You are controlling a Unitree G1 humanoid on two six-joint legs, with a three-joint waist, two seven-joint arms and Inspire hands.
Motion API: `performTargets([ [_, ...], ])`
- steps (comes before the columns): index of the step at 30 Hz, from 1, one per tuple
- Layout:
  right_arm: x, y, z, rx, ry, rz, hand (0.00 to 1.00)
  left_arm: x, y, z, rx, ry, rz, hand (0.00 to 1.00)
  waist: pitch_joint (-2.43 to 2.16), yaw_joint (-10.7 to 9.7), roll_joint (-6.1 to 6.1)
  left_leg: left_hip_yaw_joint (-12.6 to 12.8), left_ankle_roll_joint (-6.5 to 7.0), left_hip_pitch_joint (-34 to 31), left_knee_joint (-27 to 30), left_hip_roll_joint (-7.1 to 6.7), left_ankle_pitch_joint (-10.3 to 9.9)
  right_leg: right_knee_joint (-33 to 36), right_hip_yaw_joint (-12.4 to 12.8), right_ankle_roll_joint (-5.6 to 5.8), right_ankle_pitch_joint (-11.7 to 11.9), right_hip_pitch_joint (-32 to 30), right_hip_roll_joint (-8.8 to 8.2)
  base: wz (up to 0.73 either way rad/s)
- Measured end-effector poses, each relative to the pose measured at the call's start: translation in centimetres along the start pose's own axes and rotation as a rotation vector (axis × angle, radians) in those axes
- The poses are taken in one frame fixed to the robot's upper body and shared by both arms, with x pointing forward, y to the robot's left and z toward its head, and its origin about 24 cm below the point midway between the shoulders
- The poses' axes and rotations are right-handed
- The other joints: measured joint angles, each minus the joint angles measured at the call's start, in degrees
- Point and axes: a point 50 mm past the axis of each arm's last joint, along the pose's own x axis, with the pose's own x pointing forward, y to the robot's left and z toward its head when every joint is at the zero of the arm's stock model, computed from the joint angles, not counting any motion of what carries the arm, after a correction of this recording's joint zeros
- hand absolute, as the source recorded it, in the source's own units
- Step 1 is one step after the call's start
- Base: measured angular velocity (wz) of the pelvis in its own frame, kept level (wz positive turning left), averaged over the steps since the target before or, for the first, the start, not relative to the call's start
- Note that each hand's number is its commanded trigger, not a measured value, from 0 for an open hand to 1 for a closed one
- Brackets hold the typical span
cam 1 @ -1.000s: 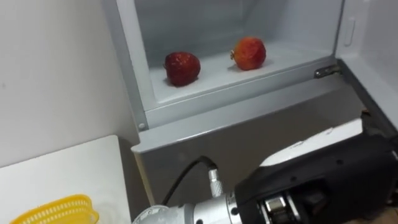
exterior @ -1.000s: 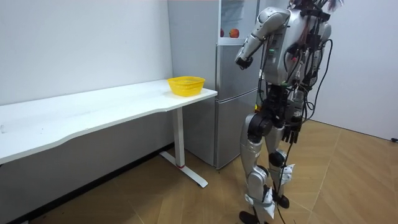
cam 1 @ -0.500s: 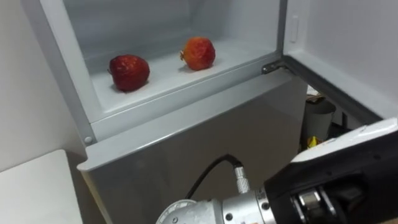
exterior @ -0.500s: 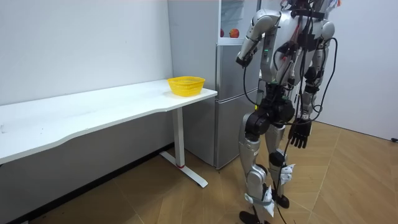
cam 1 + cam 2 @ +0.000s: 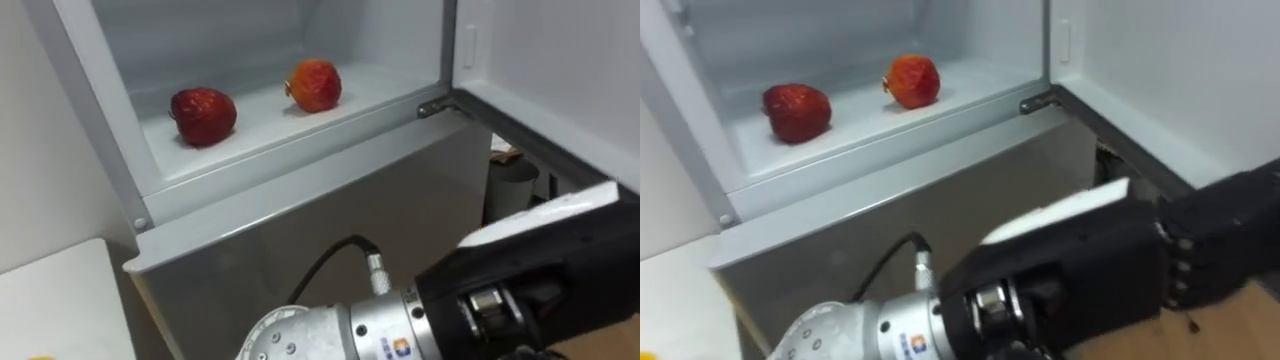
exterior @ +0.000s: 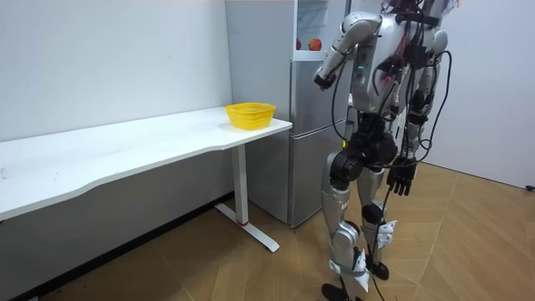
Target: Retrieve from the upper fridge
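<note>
Your left hand [image 5: 1215,250] sits raised below the open fridge shelf [image 5: 268,122], probably staged to reach the left fruit [image 5: 203,113]; spread or curled, can't tell. Right hand [image 6: 401,178] hangs relaxed.

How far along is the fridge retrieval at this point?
Done: the upper fridge stands open, with the robot in front of it. In hand: nothing. The left hand hovers below the shelf, and the right hand hangs open at its side. Left: the dark fruit and the orange fruit both lie ungrasped on the shelf. The basket waits on the table.
</note>
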Motion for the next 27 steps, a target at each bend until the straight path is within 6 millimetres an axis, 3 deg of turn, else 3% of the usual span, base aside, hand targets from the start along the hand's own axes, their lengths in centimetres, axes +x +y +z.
performTargets([
  [2, 0.0, 0.0, -0.4, 0.015, 0.003, -0.010, 0.00, -2.0, 1.1, 1.2, 0.101, 0.009, 0.090, 0.00, 0.10, 1.93, -0.20, -1.32, -0.01, 0.30, -0.02, 0.05, 0.00, -0.09, -1.13, -0.01, 0.00, 0.53, -0.01, 0.27],
  [5, 0.0, 0.1, -1.3, 0.049, 0.005, -0.019, 0.00, -4.9, 3.0, 3.4, 0.295, 0.021, 0.320, 0.00, 0.18, 6.59, -0.63, -2.74, -0.04, 0.23, -0.06, 0.02, 0.02, -0.18, -2.97, -0.02, -0.01, 1.15, -0.13, 0.31],
  [8, 0.0, 0.5, -1.9, 0.047, 0.002, -0.027, 0.00, -8.1, 3.9, 5.9, 0.489, -0.007, 0.570, 0.00, -0.21, 9.48, -1.82, -5.00, -0.19, 0.14, -0.12, -0.25, 0.11, -0.26, -5.97, -0.08, -0.46, 2.10, -0.56, 0.43],
  [10, 0.0, 1.5, -2.9, 0.031, 0.023, -0.009, 0.00, -10.5, 4.0, 7.4, 0.638, -0.017, 0.735, 0.00, -0.98, 12.18, -2.96, -6.15, -0.24, 0.50, 0.04, -0.24, 0.14, -0.38, -7.40, -0.23, -0.64, 2.97, -0.58, 0.25],
  [13, -0.1, 2.1, -3.4, 0.033, 0.027, 0.001, 0.00, -13.1, 4.0, 8.5, 0.753, -0.016, 0.916, 0.00, -1.11, 15.56, -3.96, -7.40, -0.27, 0.84, 0.09, -0.30, 0.12, -0.39, -8.88, -0.23, -0.67, 4.00, -0.69, 0.24],
  [16, -0.1, 1.9, -3.5, 0.053, 0.021, -0.023, 0.00, -15.3, 3.9, 9.1, 0.847, 0.016, 1.078, 0.00, -1.11, 16.11, -3.90, -9.31, -0.55, 0.86, 0.10, -0.53, -0.05, -0.51, -11.00, -0.22, -0.67, 5.11, -0.91, 0.35],
  [19, -0.1, 1.8, -3.9, 0.064, 0.025, -0.047, 0.00, -18.2, 3.5, 10.8, 1.025, 0.014, 1.298, 0.00, -1.23, 18.50, -3.10, -10.78, -0.78, 0.86, -0.01, -0.70, -0.25, -1.17, -12.41, -0.15, -0.71, 5.49, -1.03, 0.13],
  [22, -0.2, 1.7, -4.6, 0.081, 0.037, -0.054, 0.00, -20.7, 2.7, 12.6, 1.114, -0.072, 1.458, 0.00, -0.93, 19.67, -2.20, -12.50, -0.85, 1.03, 0.13, -1.00, -0.18, -1.22, -13.63, -0.16, -0.94, 6.45, -1.14, 0.20],
  [24, -0.3, 1.5, -5.2, 0.091, 0.044, -0.065, 0.00, -22.5, 2.1, 12.9, 1.143, -0.068, 1.563, 0.00, -0.94, 20.49, -1.68, -12.68, -0.83, 1.01, 0.33, -1.21, -0.18, -1.26, -14.15, -0.09, -1.21, 7.01, -1.36, 0.18],
  [27, -0.4, 1.6, -6.0, 0.107, 0.072, -0.065, 0.00, -26.3, 1.0, 11.7, 1.135, 0.089, 1.748, 0.00, -1.09, 21.60, -1.12, -13.64, -0.81, 1.19, 0.51, -1.53, -0.12, -0.99, -14.89, 0.05, -1.74, 7.32, -1.60, 0.16],
])
